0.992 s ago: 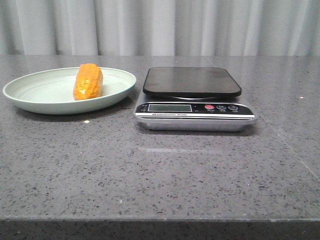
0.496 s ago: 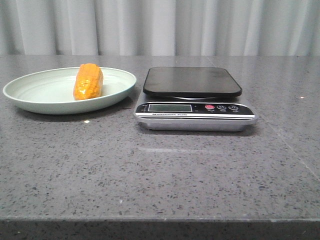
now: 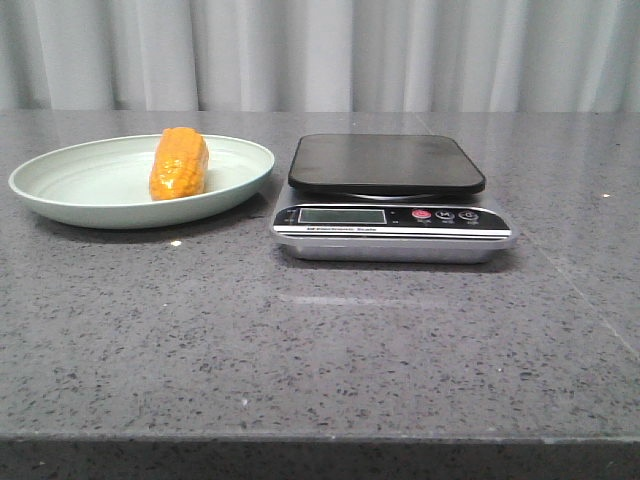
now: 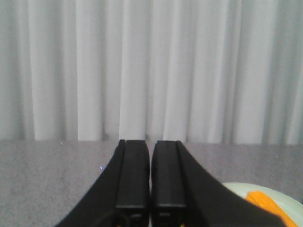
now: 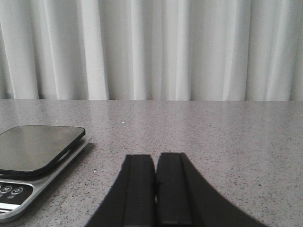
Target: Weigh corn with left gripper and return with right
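The orange-yellow corn (image 3: pixel 179 163) lies on a pale green plate (image 3: pixel 70 190) at the table's left. A sliver of the corn (image 4: pixel 265 201) and the plate rim (image 4: pixel 236 188) shows in the left wrist view, beside the fingers. A kitchen scale (image 3: pixel 390 215) with a black platform (image 3: pixel 386 162) stands to the plate's right; it also shows in the right wrist view (image 5: pixel 38 151). My left gripper (image 4: pixel 150 142) is shut and empty. My right gripper (image 5: pixel 155 157) is shut and empty, to the right of the scale. Neither gripper shows in the front view.
A grey speckled table (image 3: pixel 320 340) carries everything, with its front edge near the bottom of the front view. A white pleated curtain (image 3: pixel 320 50) hangs behind the table.
The plate, corn and scale sit a few pixels further right in the front view than before; nothing else differs.
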Controlling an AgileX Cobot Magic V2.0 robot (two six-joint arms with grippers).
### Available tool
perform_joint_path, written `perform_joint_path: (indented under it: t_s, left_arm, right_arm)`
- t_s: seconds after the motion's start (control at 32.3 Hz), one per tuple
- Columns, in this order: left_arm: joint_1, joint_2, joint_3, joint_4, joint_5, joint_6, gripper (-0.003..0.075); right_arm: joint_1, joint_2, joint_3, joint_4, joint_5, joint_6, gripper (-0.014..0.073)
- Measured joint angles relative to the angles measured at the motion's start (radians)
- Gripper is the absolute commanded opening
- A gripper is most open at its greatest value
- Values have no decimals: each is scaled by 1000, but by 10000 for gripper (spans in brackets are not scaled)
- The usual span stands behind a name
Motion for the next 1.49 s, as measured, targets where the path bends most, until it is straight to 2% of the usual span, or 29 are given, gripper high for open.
perform_joint_path:
  t_s: [0.15, 0.28, 0.34, 0.43, 0.62, 0.68, 1.15, 1.3, 1.49]
  left_arm:
    - [-49, 46, -28, -18, 129, 0, 127]
    - [-61, 54, -16, -21, 155, -2, 128]
    - [-61, 54, -11, -34, 163, -4, 153]
    - [-61, 60, -25, -42, 184, -8, 248]
    - [-75, 141, -120, -43, 259, -8, 553]
    - [-88, 188, -163, -46, 288, -8, 593]
    - [-175, 667, -433, -103, 458, -8, 587]
    - [-251, 846, -525, -103, 490, -36, 585]
    - [-369, 1055, -629, -44, 503, -148, 586]
  right_arm:
    - [0, 0, 0, 0, 0, 0, 142]
    - [0, 0, 0, 0, 0, 0, 142]
    - [0, 0, 0, 0, 0, 0, 142]
    - [0, 0, 0, 0, 0, 0, 142]
    - [0, 0, 0, 0, 0, 0, 142]
    - [0, 0, 0, 0, 0, 2, 142]
    - [0, 0, 0, 0, 0, 2, 142]
    - [0, 0, 0, 0, 0, 2, 142]
    - [0, 0, 0, 0, 0, 2, 142]
